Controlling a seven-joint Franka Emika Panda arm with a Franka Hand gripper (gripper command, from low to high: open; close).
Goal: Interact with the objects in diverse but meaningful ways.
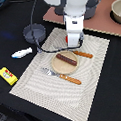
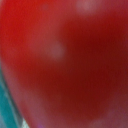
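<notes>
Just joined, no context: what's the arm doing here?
The Panda's gripper is down at the far edge of the placemat, just behind the round tan plate. The wrist view is filled by a red tomato, so it is right at the tomato; whether it is gripped cannot be told. The brown sausage lies on the plate, between the orange-handled knife and fork. The grey frying pan, the white fish-like piece and the yellow packet sit off the mat.

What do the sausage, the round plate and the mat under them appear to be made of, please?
The sausage looks like moulded plastic, brown with a row of dark notches and a slight sheen. The plate seems to be pale wood or matt plastic; the blur leaves that open. The mat looks woven, judging by its fine ribbed stripes.
</notes>
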